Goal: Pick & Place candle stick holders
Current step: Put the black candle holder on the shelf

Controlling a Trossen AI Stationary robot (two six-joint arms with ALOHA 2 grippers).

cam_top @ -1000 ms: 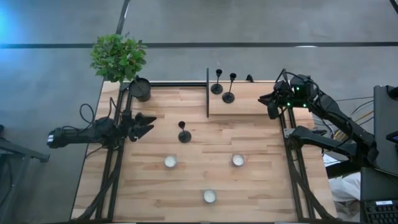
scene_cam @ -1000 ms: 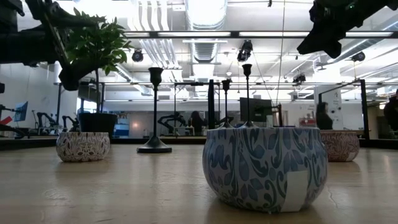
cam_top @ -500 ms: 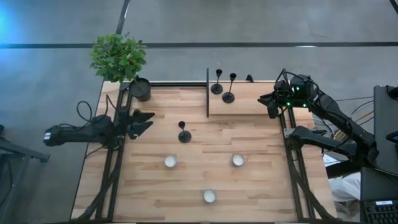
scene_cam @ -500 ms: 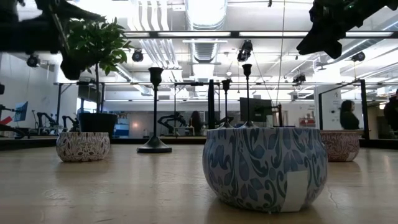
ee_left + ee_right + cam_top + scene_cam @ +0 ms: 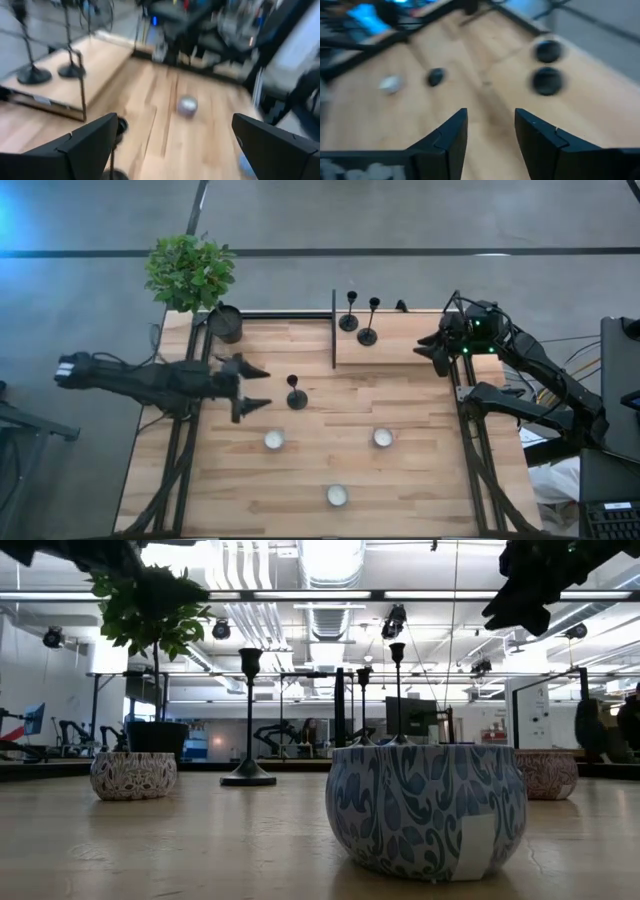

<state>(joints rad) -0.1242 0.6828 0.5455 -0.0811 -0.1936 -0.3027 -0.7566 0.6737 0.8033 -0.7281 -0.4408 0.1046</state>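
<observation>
Three black candle stick holders upright on the wooden table (image 5: 400,480): two side by side on the raised platform (image 5: 400,340) at the far side, far holder (image 5: 349,320) close to the vertical divider (image 5: 333,330), second holder (image 5: 368,333) just to its right and slightly nearer; third holder (image 5: 296,397) alone on the open tabletop, left of the divider and nearer than the platform. Left gripper (image 5: 255,385) over the left part of the table, fingers spread wide and holding nothing, tips pointing right toward the third holder, just beside it but apart; from the left wrist camera, both dark fingers (image 5: 85,145) far apart with the lone holder's cup low between them near the left one. Right gripper (image 5: 430,350) above the right end of the platform, well to the right of the two holders there, fingers (image 5: 447,137) parted with a narrow gap and nothing between them; blurred round bases of the two holders ahead on the platform. Three patterned candle tins on the near half of the table, left tin (image 5: 273,440), right tin (image 5: 383,438) and nearest tin (image 5: 337,496). Potted plant (image 5: 190,272) and its dark cylindrical pot (image 5: 226,324) at the far left corner. Third holder in the low view standing tall left of the big nearest tin, the other two behind it
</observation>
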